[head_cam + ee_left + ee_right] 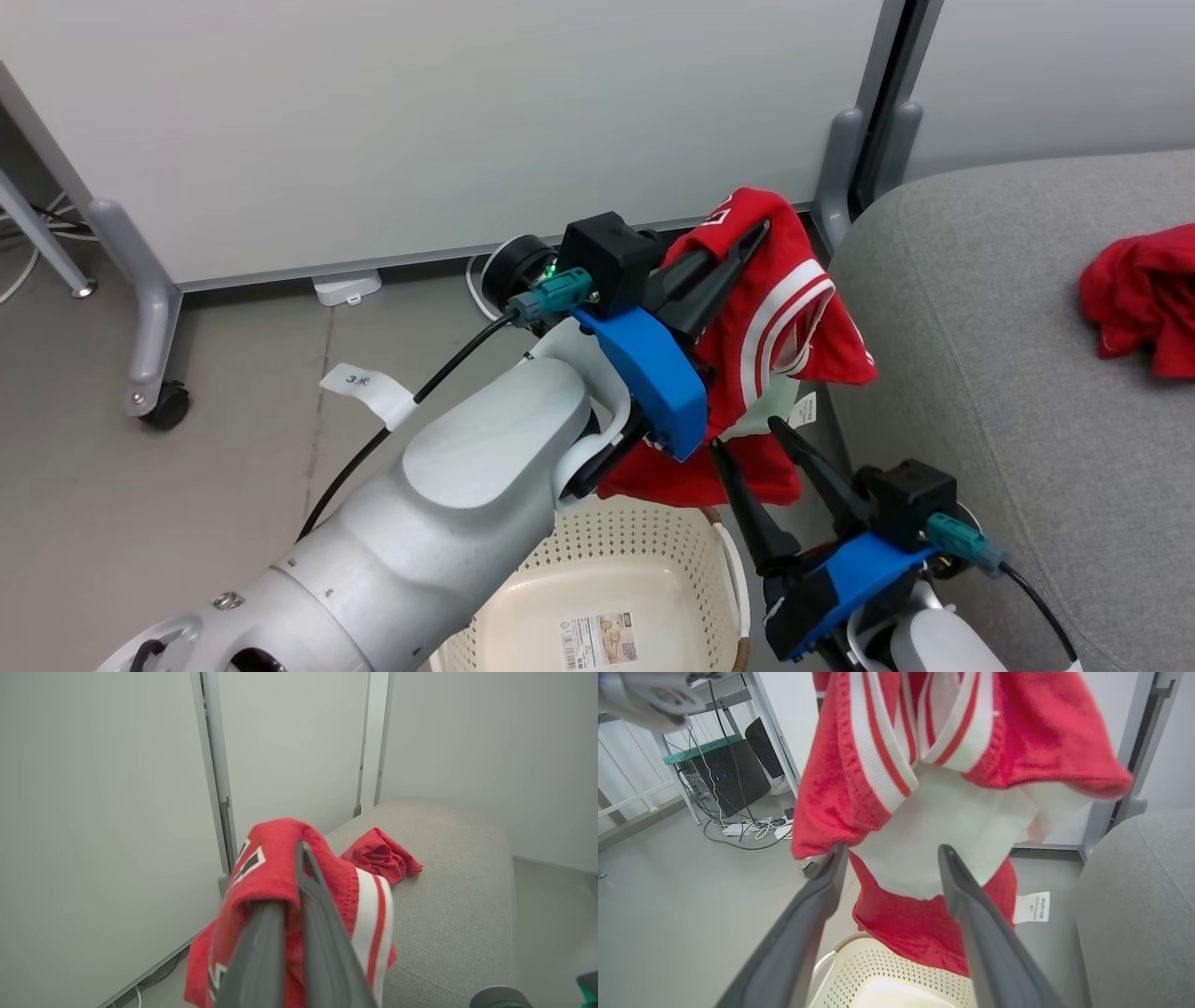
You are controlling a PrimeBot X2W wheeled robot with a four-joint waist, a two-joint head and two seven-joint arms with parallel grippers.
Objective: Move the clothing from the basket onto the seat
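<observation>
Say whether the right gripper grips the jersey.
No: the right gripper stands open at the hanging jersey, which the left gripper holds.

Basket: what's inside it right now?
The basket shows a bare floor with a printed label. The robot's forearm covers its left part; the hanging jersey hides the far rim.

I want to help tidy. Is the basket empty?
Empty, as far as it shows: the basket floor is bare except a sticker. The jersey hangs above it from the left hand; the arm hides part.
</observation>
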